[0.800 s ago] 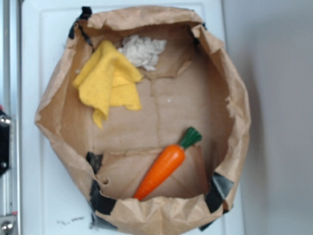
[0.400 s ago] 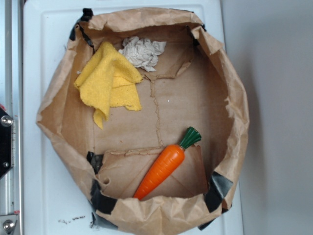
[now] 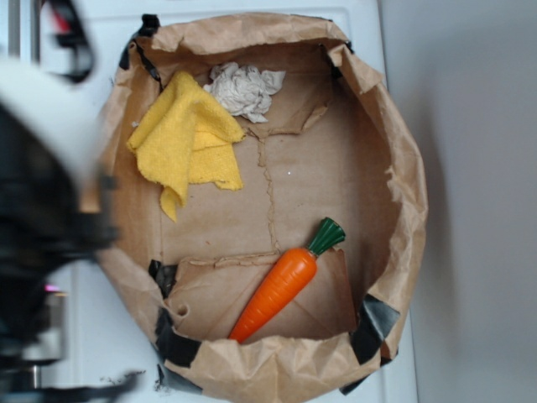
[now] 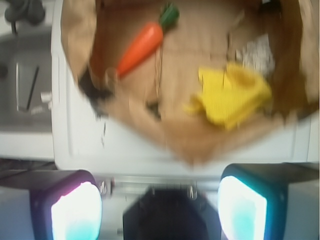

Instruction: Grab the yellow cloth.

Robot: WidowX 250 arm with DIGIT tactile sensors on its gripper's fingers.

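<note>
I am looking down on the yellow cloth point(image 3: 189, 138) lying crumpled on the floor of the paper bag point(image 3: 394, 134), in the far left corner, its upper edge touching or nearly touching a whitish wad of fabric point(image 3: 245, 89). A toy carrot point(image 3: 281, 284) is lying well apart, toward the near right. My arm point(image 3: 42, 210) is appearing as a dark blur at the left edge, outside the bag wall. In the wrist view my pincer point(image 4: 159, 207) is standing apart with nothing between the pads point(image 4: 76, 210), and the cloth point(image 4: 232, 95) is sitting ahead and off to one side; that view is smeared, so I am judging its offset only roughly.

Risks I am noting: the bag wall is rising between me and the cloth, and a low approach could crush or drag it. Descending near the cloth's upper edge could pinch the wad along with it. Closing on a thin fold could let the fabric slip free.
</note>
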